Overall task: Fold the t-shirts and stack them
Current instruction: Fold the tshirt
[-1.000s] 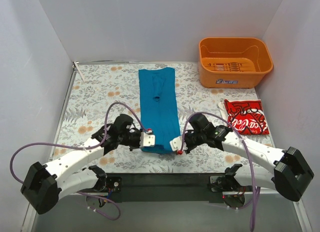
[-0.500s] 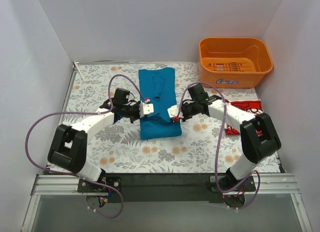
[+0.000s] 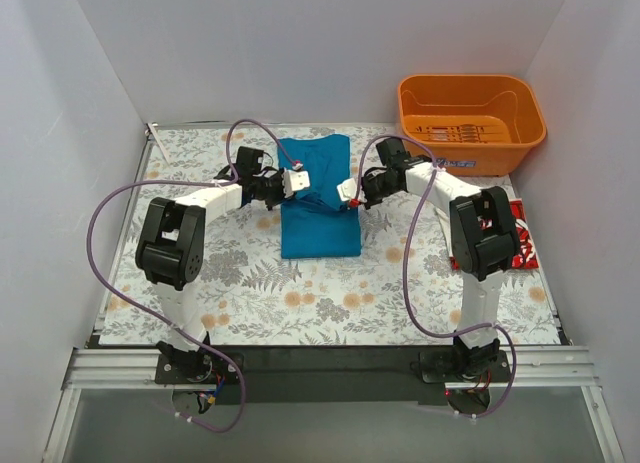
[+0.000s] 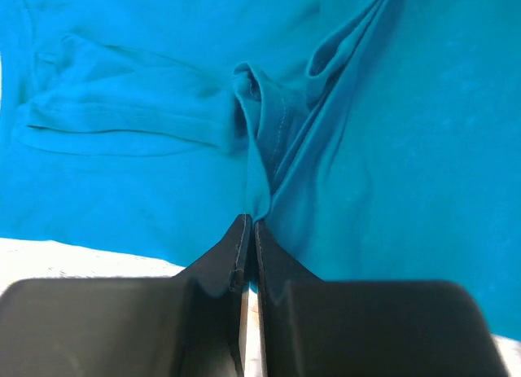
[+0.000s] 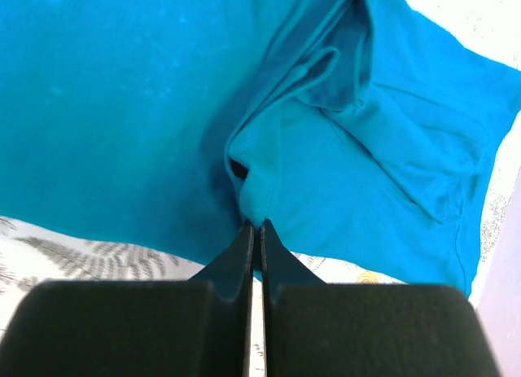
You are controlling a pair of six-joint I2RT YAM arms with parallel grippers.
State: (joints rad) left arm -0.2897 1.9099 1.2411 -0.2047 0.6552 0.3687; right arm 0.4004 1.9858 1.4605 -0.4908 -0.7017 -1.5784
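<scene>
A: Status, left to right?

B: Left end effector (image 3: 298, 183), upper centre-left of the overhead frame, is pressed together on a gather of the teal t-shirt (image 3: 318, 228). In the wrist view the fingers (image 4: 216, 267) meet, with a pleat of cloth running out from the tips (no gap visible).

A: Where's the shirt?

B: On the bench (image 3: 200, 273), upper middle of the frame, a narrow strip between the two arms. Right end effector (image 3: 347, 193), just right of centre, likewise pinches a bunched fold at the shirt's right edge.

A: Handling?

B: My read: light, limp knit, no stiffness. It will sag and wrinkle wherever it's unsupported, so both grips need to travel level and together or the fold skews. Best hold is on hems or edge corners, through all layers. A pinch on one layer would let the rest slide off.

A: Containers?

B: One, the orange basket (image 3: 500, 155), upper right. No cloth in it that I can see, only a slotted floor with some marking (too small to read).

A: Second shirt?

B: Red t-shirt (image 3: 525, 240), right edge mid-frame, on the bench below the basket, mostly hidden behind the right arm. Neither end effector touches it. Stacking not yet done.
</scene>
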